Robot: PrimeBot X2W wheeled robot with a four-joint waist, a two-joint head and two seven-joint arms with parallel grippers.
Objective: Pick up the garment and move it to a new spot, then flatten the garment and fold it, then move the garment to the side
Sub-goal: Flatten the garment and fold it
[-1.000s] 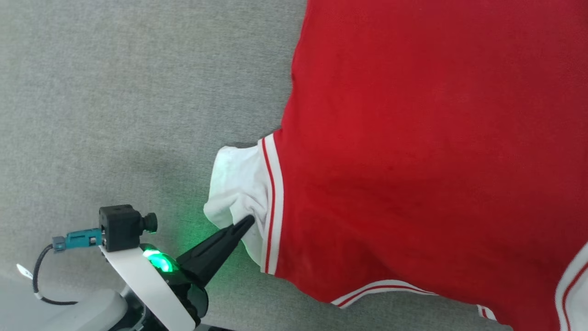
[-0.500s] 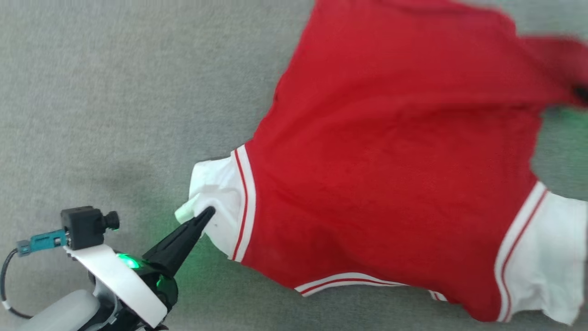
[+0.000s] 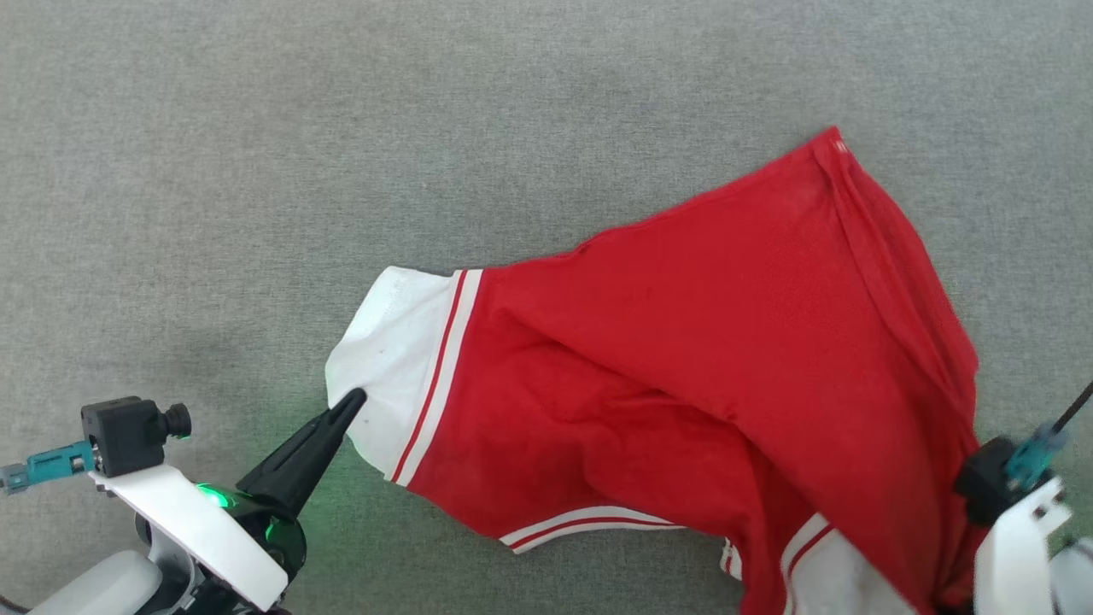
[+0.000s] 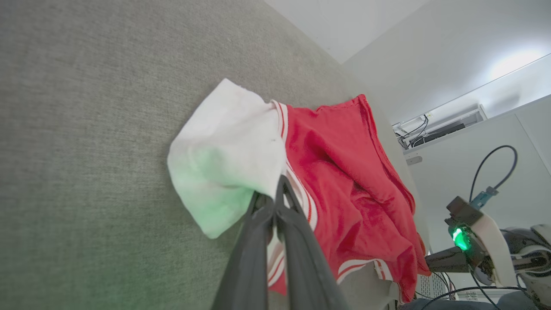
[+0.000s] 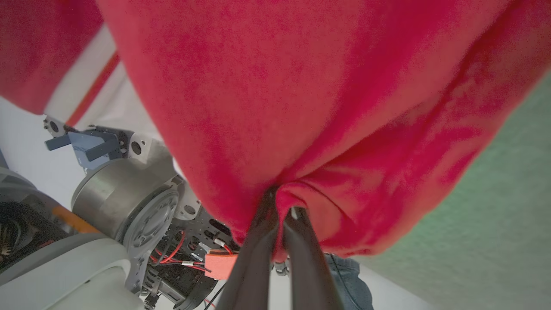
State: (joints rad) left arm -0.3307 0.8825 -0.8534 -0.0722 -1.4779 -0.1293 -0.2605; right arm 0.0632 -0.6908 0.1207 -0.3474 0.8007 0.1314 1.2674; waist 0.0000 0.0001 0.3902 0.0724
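Observation:
The garment (image 3: 683, 359), a red jersey shirt with white sleeves and striped trim, lies spread over the grey fabric surface (image 3: 341, 128), plain red side up. My left gripper (image 3: 352, 399) is shut on the edge of its white left sleeve (image 4: 224, 146), seen again in the left wrist view as the left gripper (image 4: 275, 189) pinching the cloth. At the lower right, my right gripper (image 5: 279, 202) is shut on a bunched fold of the garment (image 5: 301, 107). In the head view the right wrist (image 3: 1016, 512) shows while its fingers are out of the picture.
The grey surface (image 4: 86, 129) extends wide to the left and behind the shirt. A white wall and cables (image 4: 430, 125) stand beyond its far end. Robot base hardware and wiring (image 5: 129, 206) show under the hanging cloth.
The shirt has dropped away from the camera and come down onto the surface, its hem corner now lying far right. The left gripper shifted left, still pinching the sleeve. The right wrist came into view.

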